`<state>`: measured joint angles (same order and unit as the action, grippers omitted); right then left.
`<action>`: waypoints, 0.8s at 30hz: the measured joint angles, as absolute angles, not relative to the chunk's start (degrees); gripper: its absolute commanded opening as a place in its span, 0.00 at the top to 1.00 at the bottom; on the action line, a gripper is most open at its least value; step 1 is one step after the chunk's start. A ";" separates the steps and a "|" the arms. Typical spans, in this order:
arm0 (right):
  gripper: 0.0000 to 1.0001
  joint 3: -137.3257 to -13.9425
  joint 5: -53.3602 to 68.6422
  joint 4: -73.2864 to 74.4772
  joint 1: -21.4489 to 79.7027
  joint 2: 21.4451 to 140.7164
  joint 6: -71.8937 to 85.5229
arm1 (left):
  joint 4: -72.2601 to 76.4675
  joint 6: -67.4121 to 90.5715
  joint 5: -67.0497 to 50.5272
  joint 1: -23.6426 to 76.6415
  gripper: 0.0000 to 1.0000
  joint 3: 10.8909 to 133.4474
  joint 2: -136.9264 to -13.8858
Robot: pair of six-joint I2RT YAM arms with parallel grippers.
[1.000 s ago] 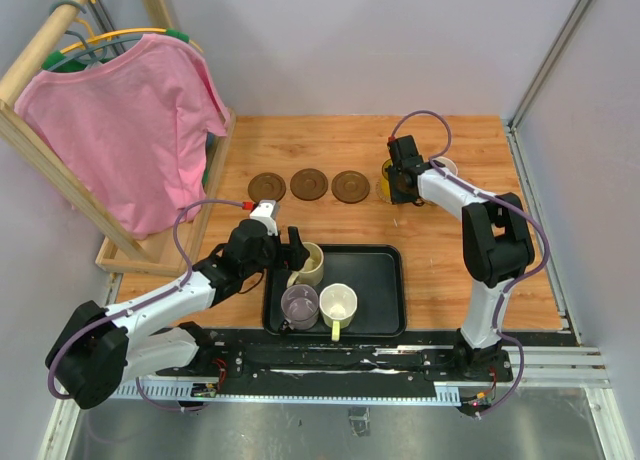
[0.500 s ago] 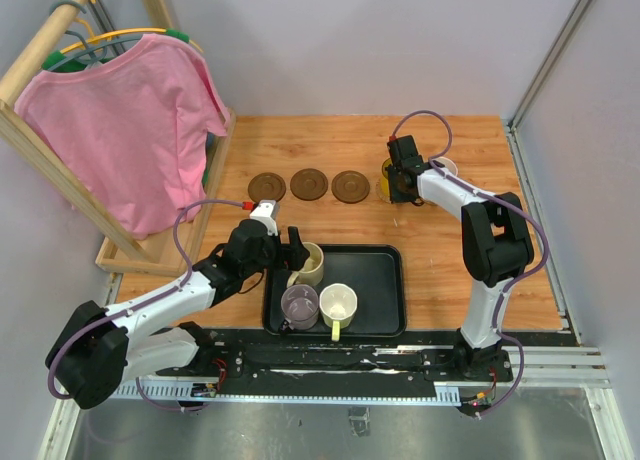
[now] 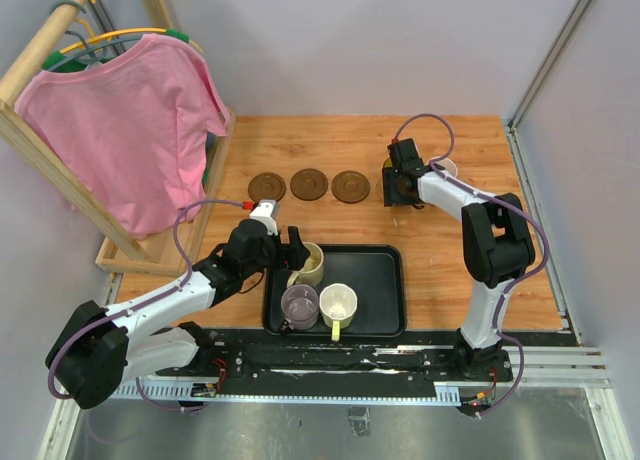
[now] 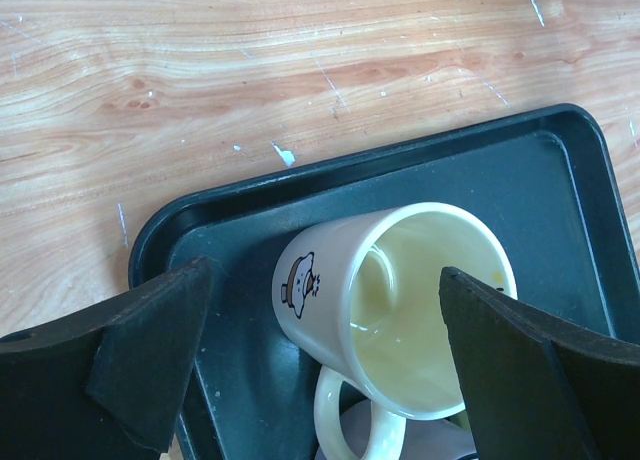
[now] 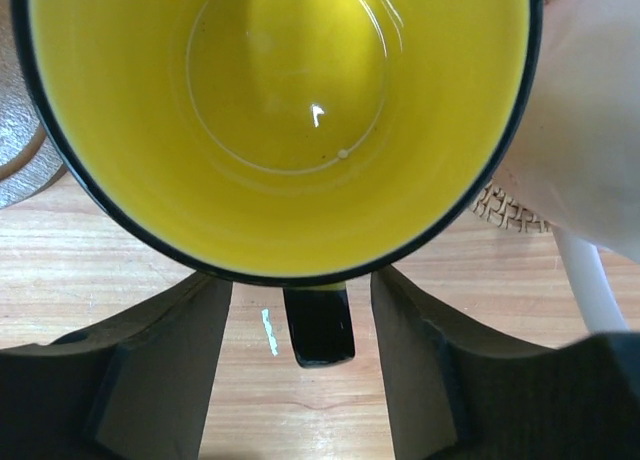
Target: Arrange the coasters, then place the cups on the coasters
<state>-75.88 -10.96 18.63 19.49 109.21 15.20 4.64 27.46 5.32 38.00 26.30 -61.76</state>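
Three dark brown coasters (image 3: 268,187) (image 3: 309,184) (image 3: 350,187) lie in a row on the wooden table. My right gripper (image 5: 300,280) is open, its fingers (image 5: 150,370) on either side of the dark handle (image 5: 318,325) of the amber-yellow cup (image 5: 280,110), with a gap on each side. Beside that cup a pale pink cup (image 5: 590,130) stands on a woven tan coaster (image 5: 510,210). My left gripper (image 4: 325,275) is open wide close to the cream cup (image 4: 390,300), which stands in the black tray (image 3: 375,280) with a grey-lilac cup (image 3: 299,303) and a white cup (image 3: 338,303).
A wooden clothes rack with a pink shirt (image 3: 130,120) fills the left side, its base frame (image 3: 150,250) close to my left arm. Metal frame posts (image 3: 550,70) and grey walls close the table's back and right.
My right gripper's jaws have opened off the yellow cup's handle. The left arm and the cups in the tray have not moved.
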 measured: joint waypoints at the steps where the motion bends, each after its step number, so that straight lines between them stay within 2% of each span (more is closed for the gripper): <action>1: 0.39 -75.57 -10.98 18.63 19.49 109.01 15.20 | 4.64 27.46 5.32 38.00 0.00 26.30 -61.76; 24: 0.40 -72.38 -10.31 17.54 19.55 105.21 14.57 | 4.67 28.36 5.41 38.00 0.00 26.11 -61.17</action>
